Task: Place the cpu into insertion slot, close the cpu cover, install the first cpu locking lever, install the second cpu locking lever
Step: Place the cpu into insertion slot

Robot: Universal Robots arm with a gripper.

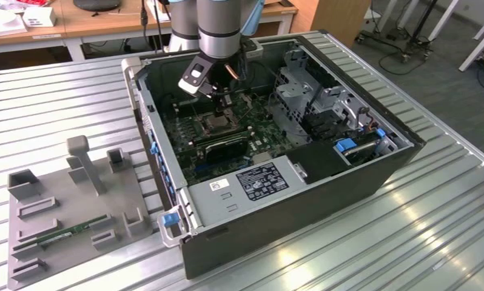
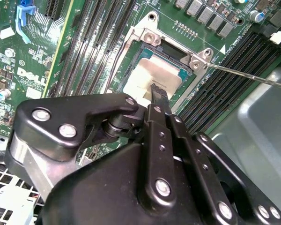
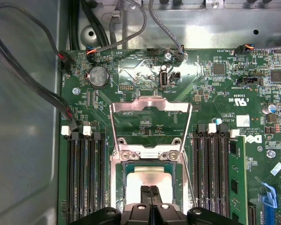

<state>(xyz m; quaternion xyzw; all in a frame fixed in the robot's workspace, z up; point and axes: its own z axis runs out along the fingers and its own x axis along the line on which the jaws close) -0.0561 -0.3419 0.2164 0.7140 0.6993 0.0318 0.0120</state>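
Exterior view: gray tray (image 1: 64, 206) at 8 o'clock, open PC case (image 1: 307, 209) centre. Gripper (image 1: 218, 114) fingers pressed together, holding nothing, tips on chip (image 3: 135, 179). Chip sits in socket (image 3: 116, 187); cover (image 3: 152, 105) flipped open.

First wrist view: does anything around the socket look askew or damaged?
Nothing stands out as damaged or askew. The cpu appears to sit square in the insertion slot, with the jaws closed together on its face. The cpu cover lies swung open and a locking lever stands unlatched.
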